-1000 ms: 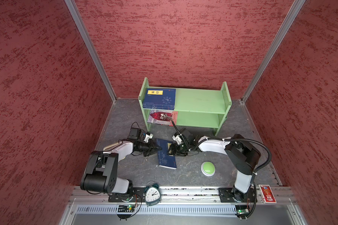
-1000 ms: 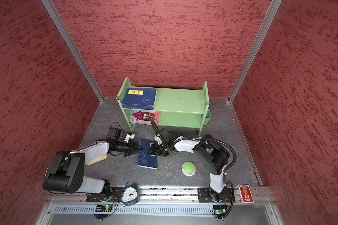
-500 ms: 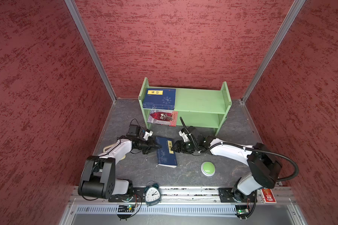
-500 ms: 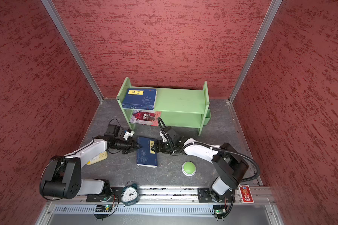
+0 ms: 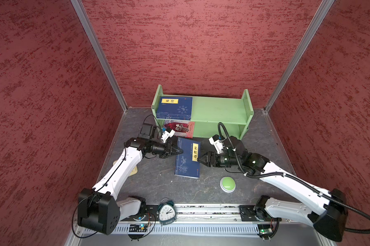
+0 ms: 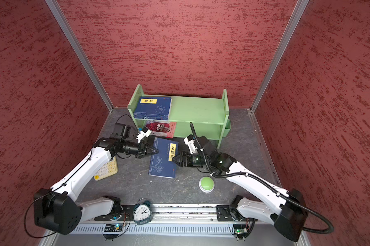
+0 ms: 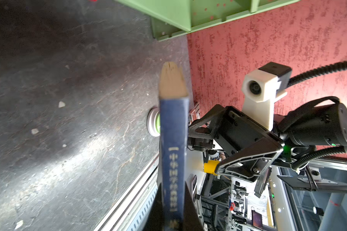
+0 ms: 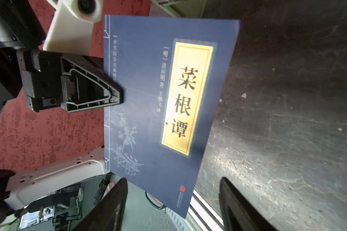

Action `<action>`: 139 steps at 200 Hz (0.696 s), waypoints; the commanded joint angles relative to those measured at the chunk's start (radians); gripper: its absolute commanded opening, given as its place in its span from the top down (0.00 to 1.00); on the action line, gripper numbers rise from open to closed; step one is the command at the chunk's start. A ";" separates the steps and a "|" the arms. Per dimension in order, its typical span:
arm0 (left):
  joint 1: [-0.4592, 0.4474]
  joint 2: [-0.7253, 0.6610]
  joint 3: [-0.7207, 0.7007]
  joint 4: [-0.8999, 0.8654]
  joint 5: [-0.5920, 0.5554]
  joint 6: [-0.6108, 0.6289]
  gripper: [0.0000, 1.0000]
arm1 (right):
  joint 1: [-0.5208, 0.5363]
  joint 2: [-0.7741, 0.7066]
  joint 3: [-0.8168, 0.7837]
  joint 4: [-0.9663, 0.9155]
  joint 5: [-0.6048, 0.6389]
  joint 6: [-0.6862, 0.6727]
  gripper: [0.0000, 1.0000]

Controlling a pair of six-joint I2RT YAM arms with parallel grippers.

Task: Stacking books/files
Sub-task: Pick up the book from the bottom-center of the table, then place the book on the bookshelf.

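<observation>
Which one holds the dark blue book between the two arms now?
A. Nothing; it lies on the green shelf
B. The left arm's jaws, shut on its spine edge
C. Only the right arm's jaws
B: the left gripper has its jaws shut on the spine edge of the blue book, while the right gripper stands with jaws wide open.

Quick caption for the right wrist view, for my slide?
The left claw pinches the blue book by its spine edge; right claw open beside it.
</observation>
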 commanded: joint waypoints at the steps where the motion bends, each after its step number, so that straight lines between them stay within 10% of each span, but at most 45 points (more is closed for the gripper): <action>1: -0.024 -0.049 0.095 -0.020 0.020 -0.026 1.00 | -0.018 -0.088 0.076 -0.112 0.088 -0.007 0.27; 139: -0.008 0.141 0.594 0.523 -0.178 -0.411 1.00 | -0.028 -0.128 0.198 0.314 0.064 0.117 0.26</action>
